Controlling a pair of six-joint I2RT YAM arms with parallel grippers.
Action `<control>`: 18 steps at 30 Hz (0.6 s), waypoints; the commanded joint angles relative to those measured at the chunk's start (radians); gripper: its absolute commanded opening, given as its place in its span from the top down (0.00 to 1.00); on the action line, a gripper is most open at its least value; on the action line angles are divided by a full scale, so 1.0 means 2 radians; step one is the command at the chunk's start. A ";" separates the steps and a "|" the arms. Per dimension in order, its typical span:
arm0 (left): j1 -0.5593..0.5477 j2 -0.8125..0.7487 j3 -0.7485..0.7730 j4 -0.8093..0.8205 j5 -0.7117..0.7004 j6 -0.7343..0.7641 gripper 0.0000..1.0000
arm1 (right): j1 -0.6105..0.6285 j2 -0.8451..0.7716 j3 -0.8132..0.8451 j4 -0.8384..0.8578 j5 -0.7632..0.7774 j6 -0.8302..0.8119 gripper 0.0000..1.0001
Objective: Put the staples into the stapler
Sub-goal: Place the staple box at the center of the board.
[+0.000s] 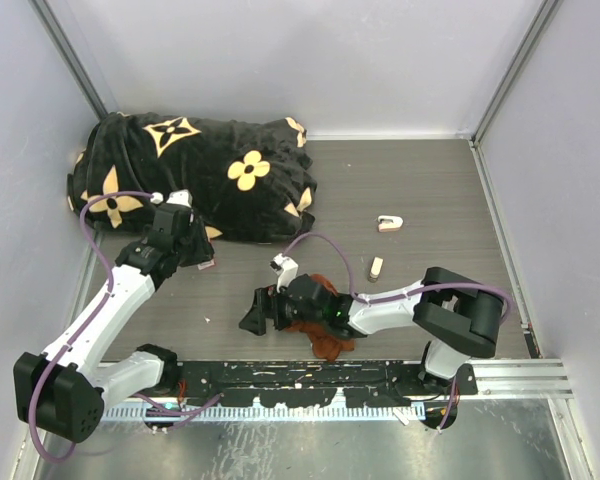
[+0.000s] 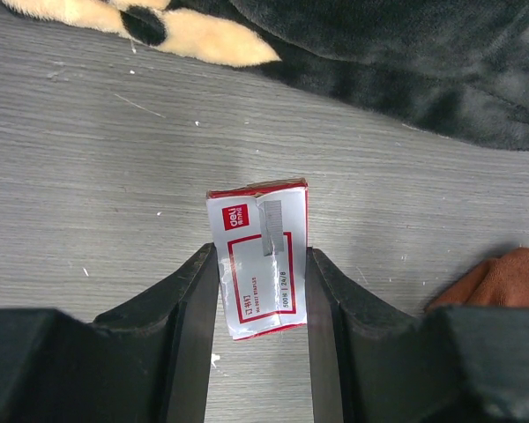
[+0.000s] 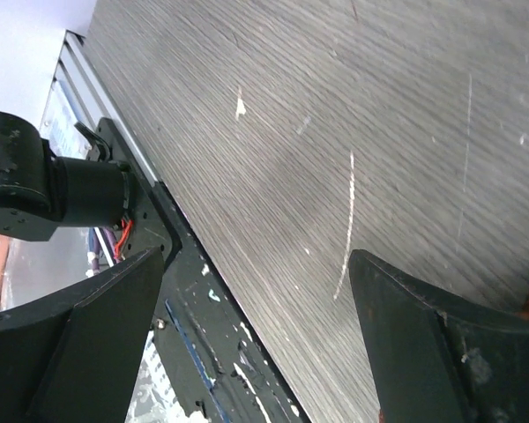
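Staples box (image 1: 206, 265) first: from the overhead camera we see it as a small white-and-red bit pinched at the tip of the left gripper (image 1: 200, 256), just in front of the black blanket (image 1: 200, 170) with the yellow flowers. It's lifted, not resting on the grey table (image 1: 430, 190). The stapler (image 1: 390, 223) is over on the right half of the table, pale pink and white, lying on its own well apart from both arms. There's a small pale piece (image 1: 376, 268) a bit nearer to us that we can't make out. The right gripper (image 1: 258, 312) sits low near the middle of the table, pointing left, with the rust-brown cloth (image 1: 325, 338) bunched under that arm. On the left wrist camera, the box is right between the two black fingers (image 2: 189, 308), label up, with a red border. Both fingers press against its long sides, so the jaws are partly closed and clamped on it. The blanket edge runs along the top and a corner of the cloth peeks in on the right. On the right wrist camera, the fingers stand wide apart with only tabletop between them, so that one's open and holding nothing. We also see the black mounting rail (image 3: 185, 291) along the table's near edge.
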 commanded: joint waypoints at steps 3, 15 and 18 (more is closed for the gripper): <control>0.003 -0.009 0.021 0.006 0.008 0.011 0.67 | -0.001 0.002 -0.040 0.066 0.004 0.053 0.08; 0.003 -0.008 0.027 0.002 0.008 0.019 0.67 | -0.077 -0.086 -0.123 -0.026 0.037 0.049 0.07; 0.003 -0.009 0.026 0.004 0.010 0.019 0.67 | -0.113 -0.140 -0.148 -0.078 0.049 0.038 0.07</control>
